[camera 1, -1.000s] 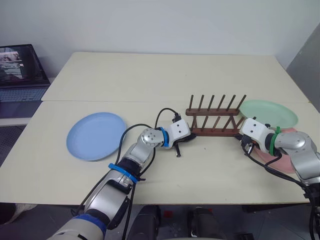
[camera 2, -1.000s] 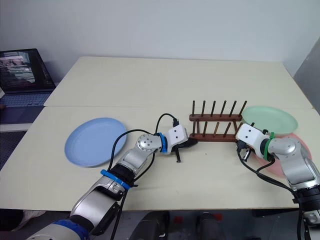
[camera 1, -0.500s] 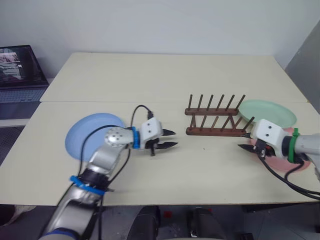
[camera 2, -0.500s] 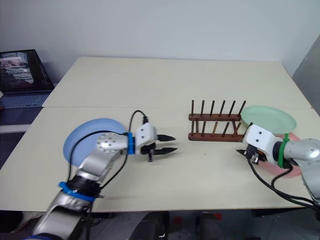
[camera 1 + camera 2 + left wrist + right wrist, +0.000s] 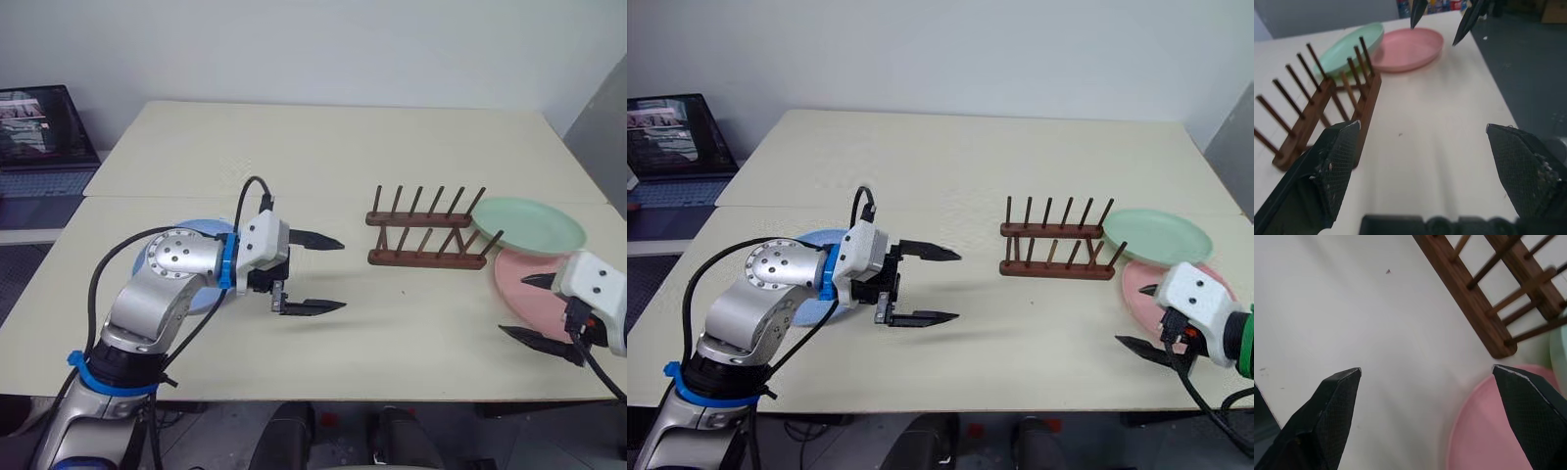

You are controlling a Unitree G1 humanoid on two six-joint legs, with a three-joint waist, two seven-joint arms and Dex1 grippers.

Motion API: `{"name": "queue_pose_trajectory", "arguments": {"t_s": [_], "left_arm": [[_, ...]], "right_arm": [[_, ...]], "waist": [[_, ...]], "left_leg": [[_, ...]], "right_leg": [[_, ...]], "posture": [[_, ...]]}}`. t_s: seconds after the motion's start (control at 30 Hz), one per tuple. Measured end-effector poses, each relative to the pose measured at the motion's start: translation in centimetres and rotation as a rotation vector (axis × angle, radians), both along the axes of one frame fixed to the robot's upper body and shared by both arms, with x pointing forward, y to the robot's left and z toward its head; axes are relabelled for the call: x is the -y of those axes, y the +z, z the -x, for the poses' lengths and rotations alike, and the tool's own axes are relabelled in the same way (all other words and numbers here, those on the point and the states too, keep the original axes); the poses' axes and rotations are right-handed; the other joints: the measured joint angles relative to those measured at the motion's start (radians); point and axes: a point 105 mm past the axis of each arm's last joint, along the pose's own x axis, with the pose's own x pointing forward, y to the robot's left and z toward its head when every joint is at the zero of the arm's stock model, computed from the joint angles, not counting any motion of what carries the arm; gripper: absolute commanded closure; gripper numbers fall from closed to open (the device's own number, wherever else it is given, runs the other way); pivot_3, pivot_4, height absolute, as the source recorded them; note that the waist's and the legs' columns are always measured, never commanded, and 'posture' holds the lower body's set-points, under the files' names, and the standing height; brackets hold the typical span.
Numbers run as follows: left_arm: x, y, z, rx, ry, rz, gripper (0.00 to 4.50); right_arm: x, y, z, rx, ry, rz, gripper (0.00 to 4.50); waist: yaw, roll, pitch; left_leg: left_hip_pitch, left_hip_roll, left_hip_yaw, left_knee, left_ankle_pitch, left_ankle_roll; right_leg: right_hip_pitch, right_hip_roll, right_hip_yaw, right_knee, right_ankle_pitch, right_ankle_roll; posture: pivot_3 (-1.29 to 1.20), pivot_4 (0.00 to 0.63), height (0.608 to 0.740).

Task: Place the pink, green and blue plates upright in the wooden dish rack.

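The wooden dish rack [image 5: 426, 241] stands empty on the cream table [image 5: 323, 147], right of centre. The green plate [image 5: 529, 223] lies flat at its right end, partly over the pink plate [image 5: 524, 282] nearer me. At the left lies the blue plate [image 5: 204, 227], mostly hidden behind my left arm. My left gripper [image 5: 343, 274] hovers open above the table, pointing right toward the rack, a clear gap away from it. My right gripper [image 5: 511, 305] is open and empty over the near edge of the pink plate. The left wrist view shows the rack [image 5: 1327, 107] and both plates beyond it.
A laptop [image 5: 39, 127] sits on a separate surface off the table's far left. A grey panel [image 5: 602, 137] stands at the far right. The table's near edge runs close under both arms. A seam crosses the table behind the rack.
Both grippers went from shut to wide open. Both have drawn back from the rack's ends, the left rising and moving left over the blue plate, the right retreating toward the pink plate.
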Motion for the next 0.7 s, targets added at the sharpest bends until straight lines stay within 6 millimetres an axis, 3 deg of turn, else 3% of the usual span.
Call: {"name": "queue_pose_trajectory", "arguments": {"t_s": [0.1, 0.3, 0.6, 0.7], "left_arm": [[1.1, 0.7, 0.3, 0.025, -0.058, 0.013, 0.02], [3.0, 1.3, 1.2, 0.083, -0.177, 0.027, 0.02], [4.2, 1.8, 1.5, 0.113, -0.232, 0.058, 0.02], [4.3, 1.7, 1.5, 0.112, -0.234, 0.06, 0.0]], "right_arm": [[1.3, -1.1, -0.3, 0.038, -0.116, 0.05, 0.0], [1.6, -4.1, -2.0, 0.07, -0.213, 0.055, 0.0], [3.3, -6.0, -3.9, 0.048, -0.303, 0.074, 0.0], [3.4, -6.4, -3.9, 0.032, -0.31, 0.069, 0.86]], "waist": [[-0.001, 0.0, 0.0], [-0.003, -0.001, 0.0], [-0.002, -0.001, 0.0], [-0.002, -0.001, 0.0]], "left_leg": [[0.001, 0.0, 0.0, 0.0, 0.0, 0.0], [0.001, 0.0, 0.002, 0.001, 0.0, 0.0], [0.001, 0.0, 0.001, 0.0, 0.0, 0.0], [0.001, 0.0, 0.001, 0.0, 0.0, 0.0]], "right_leg": [[0.0, 0.0, 0.0, 0.001, 0.0, 0.0], [0.0, 0.001, 0.001, 0.001, 0.0, 0.001], [0.0, 0.002, 0.001, 0.001, 0.002, 0.004], [0.0, 0.002, 0.001, 0.001, 0.002, 0.004]], "posture": [[0.0, 0.15, 0.74], [0.0, 0.15, 0.74], [0.0, 0.15, 0.74], [0.0, 0.15, 0.74]]}}
